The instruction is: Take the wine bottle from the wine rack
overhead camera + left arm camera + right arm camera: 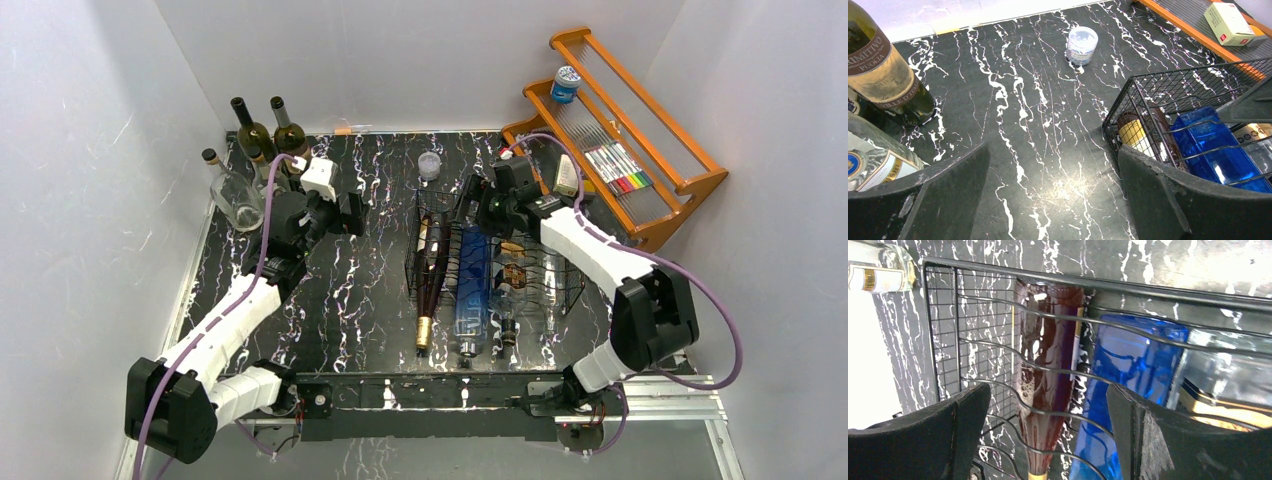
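Your low black wire wine rack (413, 262) (1148, 95) (945, 330) sits on the black stone counter with white veins (350, 300). It is a bit right of the middle and reaches close to the near edge.

The dark red glass wine bottle (432, 270) (1048, 350) lies in the cradle on the rack's left side. Its gold-capped neck points to the near edge. Just beside it on the right lies a bright blue bottle (472, 290) (1213, 150) (1128, 370). Further right there are clear glass bottles (508, 290) (1218, 370).

Your right gripper (486, 205) (1048, 405) hangs over the far end of the rack, above the red and blue bottles. Its fingers are spread wide and hold nothing. The pictures do not show it touching the rack.

Your left gripper (345, 212) (1053, 165) is over bare counter, left of the rack and toward the far edge. Its fingers are spread apart too, and nothing is between them.

Two dark green bottles (270, 130) and two clear bottles (235, 195) stand in the far left corner. A small clear tub with a lid (429, 165) (1081, 45) stands near the far edge, in the middle. An orange wooden slatted shelf (690, 185) fills the far right corner. On it are a blue-lidded jar (565, 84) and a pack of colored pens (620, 168).
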`<move>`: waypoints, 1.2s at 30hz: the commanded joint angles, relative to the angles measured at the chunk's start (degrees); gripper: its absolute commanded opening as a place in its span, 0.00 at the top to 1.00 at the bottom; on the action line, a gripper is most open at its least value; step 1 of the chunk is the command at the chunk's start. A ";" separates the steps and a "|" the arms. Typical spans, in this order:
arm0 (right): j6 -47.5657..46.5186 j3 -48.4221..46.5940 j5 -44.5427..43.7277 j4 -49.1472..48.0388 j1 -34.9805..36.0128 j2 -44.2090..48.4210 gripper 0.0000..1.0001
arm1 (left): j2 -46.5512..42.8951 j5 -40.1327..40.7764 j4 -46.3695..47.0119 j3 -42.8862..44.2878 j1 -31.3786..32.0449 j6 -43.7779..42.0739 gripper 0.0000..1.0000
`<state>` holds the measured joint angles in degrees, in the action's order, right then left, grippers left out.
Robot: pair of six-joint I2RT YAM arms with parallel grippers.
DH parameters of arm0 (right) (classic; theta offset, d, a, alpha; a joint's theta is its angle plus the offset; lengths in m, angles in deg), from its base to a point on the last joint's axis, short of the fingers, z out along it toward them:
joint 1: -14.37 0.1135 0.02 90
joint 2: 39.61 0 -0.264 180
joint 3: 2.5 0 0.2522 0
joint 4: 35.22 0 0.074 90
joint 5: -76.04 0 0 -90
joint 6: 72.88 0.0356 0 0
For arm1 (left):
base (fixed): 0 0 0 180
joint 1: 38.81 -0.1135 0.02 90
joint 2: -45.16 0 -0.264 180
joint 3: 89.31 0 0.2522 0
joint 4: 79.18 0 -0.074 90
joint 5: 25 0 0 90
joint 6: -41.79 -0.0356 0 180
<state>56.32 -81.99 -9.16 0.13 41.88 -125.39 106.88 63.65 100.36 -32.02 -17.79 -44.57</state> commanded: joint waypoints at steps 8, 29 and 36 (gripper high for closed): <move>-0.45 -5.77 -5.95 -7.22 0.16 -8.37 0.02 | -0.71 -0.68 1.63 -0.51 0.26 0.32 0.02; -5.94 -32.08 -6.46 -4.20 -2.40 -30.98 0.02 | 0.56 -0.98 1.59 -0.17 0.19 0.65 0.02; -9.36 -41.02 -1.12 1.28 -2.33 -32.35 0.02 | 1.83 -2.11 0.85 0.70 0.19 1.07 0.02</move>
<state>52.80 -116.63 -10.96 3.95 41.40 -157.41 108.62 63.02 100.36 -32.09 -17.68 -44.11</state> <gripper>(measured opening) 0.981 0.983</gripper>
